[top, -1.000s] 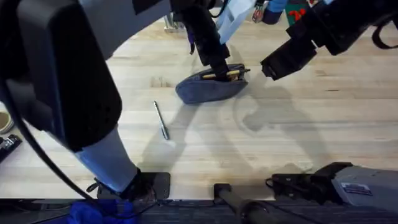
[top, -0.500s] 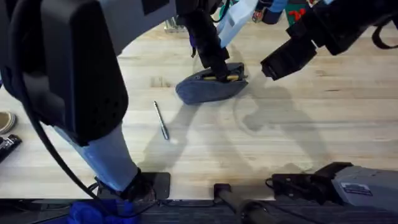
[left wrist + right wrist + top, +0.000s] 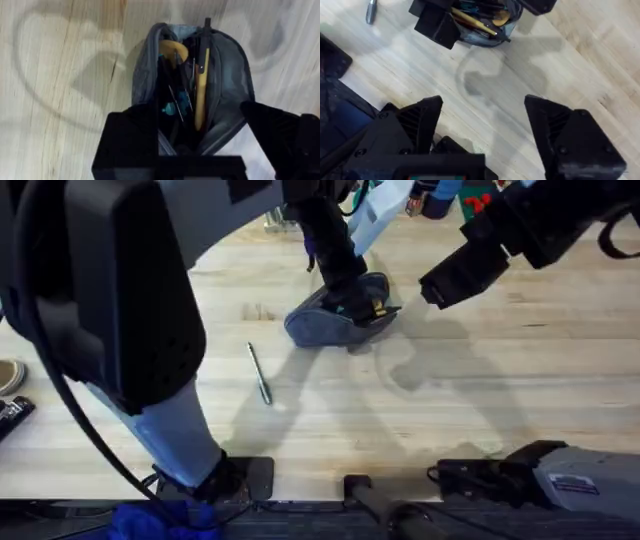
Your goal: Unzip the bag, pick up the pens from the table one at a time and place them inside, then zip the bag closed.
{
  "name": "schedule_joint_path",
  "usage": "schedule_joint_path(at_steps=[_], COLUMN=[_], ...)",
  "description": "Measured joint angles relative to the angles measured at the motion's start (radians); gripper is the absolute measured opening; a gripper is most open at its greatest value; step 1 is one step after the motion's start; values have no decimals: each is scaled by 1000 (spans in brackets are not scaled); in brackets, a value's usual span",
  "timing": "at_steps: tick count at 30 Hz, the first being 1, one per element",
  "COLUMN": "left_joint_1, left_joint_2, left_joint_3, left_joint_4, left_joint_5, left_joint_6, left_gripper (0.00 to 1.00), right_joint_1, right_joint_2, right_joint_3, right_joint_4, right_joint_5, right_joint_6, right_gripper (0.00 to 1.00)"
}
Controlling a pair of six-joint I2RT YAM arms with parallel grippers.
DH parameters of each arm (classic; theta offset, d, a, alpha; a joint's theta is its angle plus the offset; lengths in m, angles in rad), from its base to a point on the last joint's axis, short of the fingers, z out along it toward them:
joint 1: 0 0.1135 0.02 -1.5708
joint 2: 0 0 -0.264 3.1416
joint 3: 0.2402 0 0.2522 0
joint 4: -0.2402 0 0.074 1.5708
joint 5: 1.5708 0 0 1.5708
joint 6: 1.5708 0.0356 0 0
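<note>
The left gripper [image 3: 352, 298] sits over the open bag [image 3: 325, 325], blocking its mouth from above. Bare table [image 3: 470, 395] lies wide around the silver pen [image 3: 260, 375]. The right gripper [image 3: 440, 288] hangs just beside the bag.

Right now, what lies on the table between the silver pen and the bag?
Nothing: in the overhead view, bare table separates the silver pen from the bag, crossed only by shadow.
</note>
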Motion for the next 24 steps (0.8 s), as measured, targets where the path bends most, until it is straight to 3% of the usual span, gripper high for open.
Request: schedule_joint_path(at_steps=[8,24], left_joint_1=[0,5], left_joint_2=[0,0], left_joint_3=[26,307], left_joint_4=[-21,-208], left_joint_5=[0,-72], left_joint_6=[-44,-110], left_gripper=[995,995], right_joint_1=[0,0], right_joint_2=[0,0], right_joint_3=[0,0], right_joint_4=[0,0], right_joint_5=[0,0], right_joint_6=[0,0], right_gripper=[996,995])
